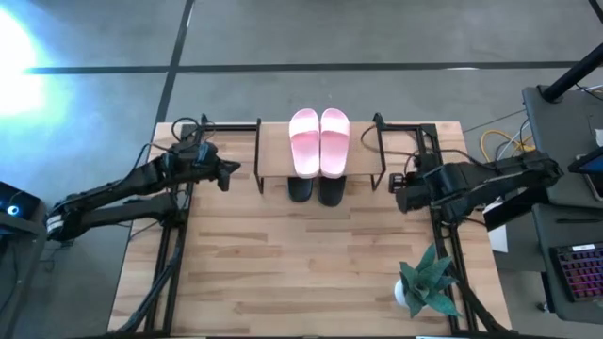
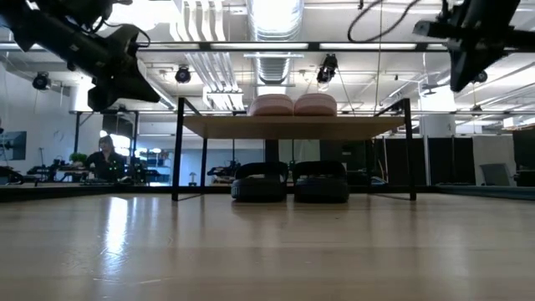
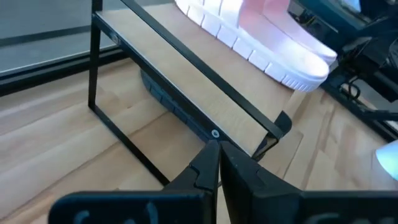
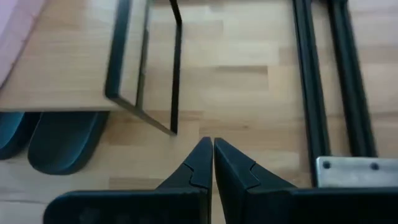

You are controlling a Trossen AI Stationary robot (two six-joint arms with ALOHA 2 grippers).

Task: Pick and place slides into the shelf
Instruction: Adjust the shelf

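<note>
Two pale pink slides (image 1: 318,141) lie side by side on the shelf's plank top (image 1: 273,151), also seen as pink slides (image 2: 292,104) in the low view. Two black slides (image 2: 290,181) rest on the table under the shelf, their ends sticking out toward the near edge (image 1: 316,191). My left gripper (image 1: 232,169) is shut and empty, left of the shelf and above the table. My right gripper (image 1: 394,183) is shut and empty, right of the shelf.
A small potted plant (image 1: 426,282) stands near the table's near right edge. Black frame rails (image 4: 323,81) run along the table's right side. Cables and a keyboard (image 1: 577,273) lie off the table at the right. A person (image 2: 106,159) sits far off in the room.
</note>
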